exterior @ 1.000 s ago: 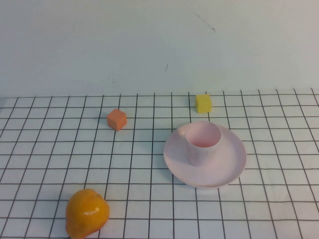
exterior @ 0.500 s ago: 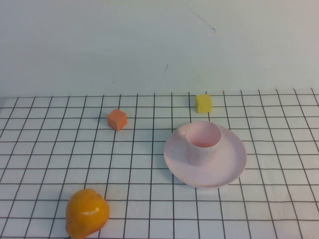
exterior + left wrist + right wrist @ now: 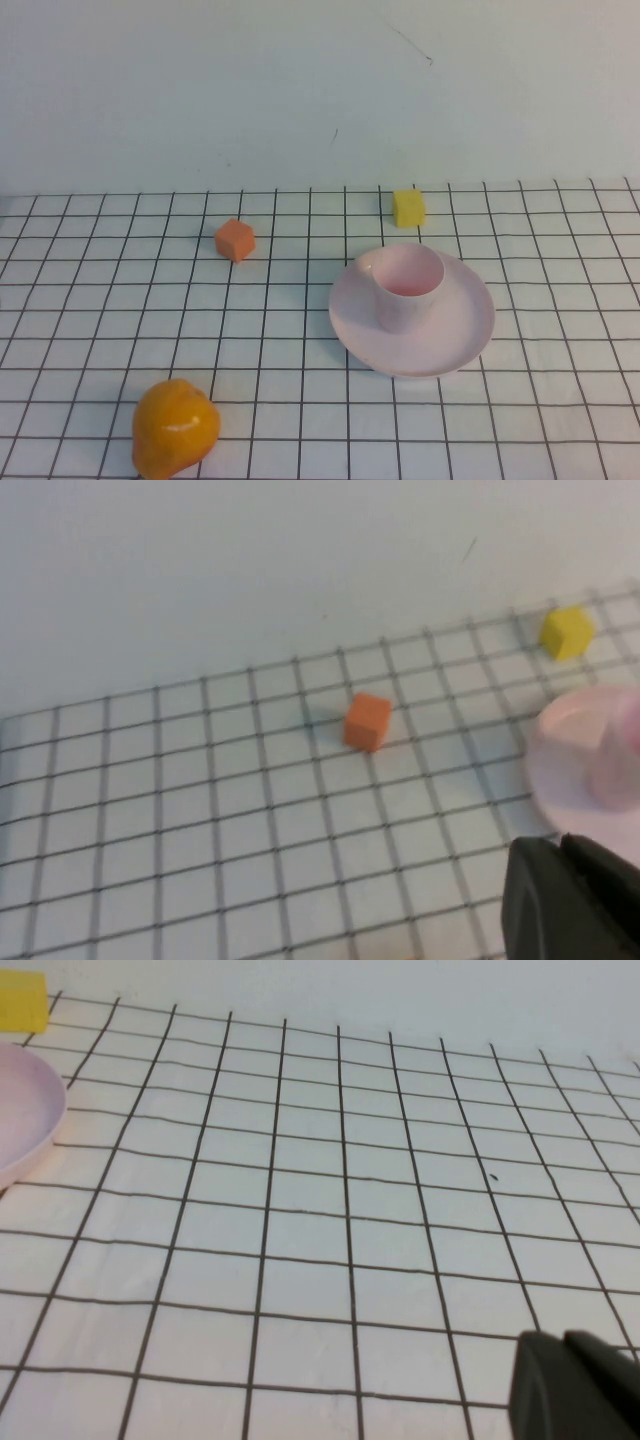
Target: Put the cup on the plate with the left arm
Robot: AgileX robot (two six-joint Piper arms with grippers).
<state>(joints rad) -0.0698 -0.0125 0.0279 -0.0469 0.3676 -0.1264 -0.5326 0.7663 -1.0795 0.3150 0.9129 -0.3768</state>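
Cup (image 3: 408,286) upright on plate (image 3: 455,345), seated near its centre. Left gripper (image 3: 575,900) and right gripper (image 3: 575,1390) both pulled back off the workspace; both are closed.

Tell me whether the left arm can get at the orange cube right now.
Probably yes: the orange cube sits alone on bare grid cloth, nothing beside it. Left gripper and right gripper are both back off the high view.
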